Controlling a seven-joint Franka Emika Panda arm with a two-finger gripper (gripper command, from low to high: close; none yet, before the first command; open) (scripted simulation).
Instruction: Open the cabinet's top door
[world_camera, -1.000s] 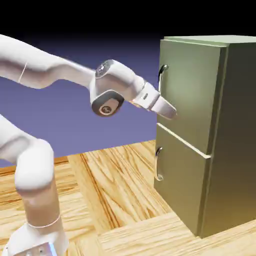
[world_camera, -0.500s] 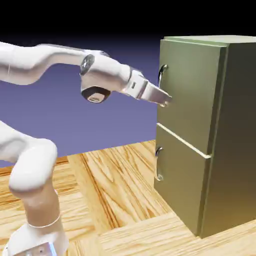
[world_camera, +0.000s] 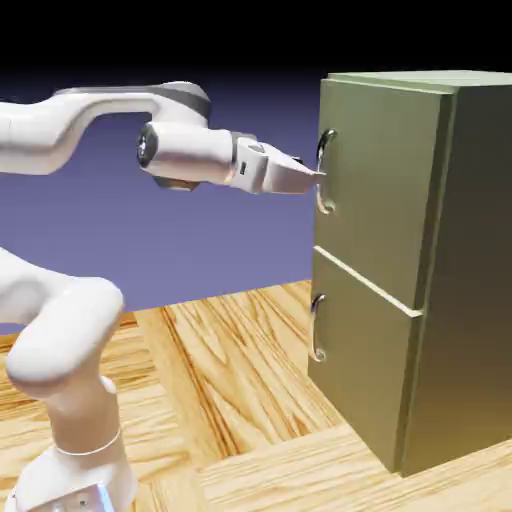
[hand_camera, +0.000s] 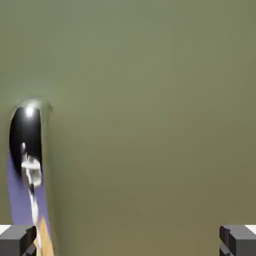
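We see a wood-plank worktop (world_camera: 230, 400), light grain w/ darker streaks, filling the lower part of the exterior view. On it, at the exterior view's right, stands the cabinet (world_camera: 440, 300), olive-green, upright, base flat on the boards. At lower left the robot's white base (world_camera: 75, 490) sits on the same worktop, well apart from the cabinet.

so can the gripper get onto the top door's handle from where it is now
Probably yes: the open gripper is level with the top door's handle, right at it with nothing between, though the handle sits off to one side.
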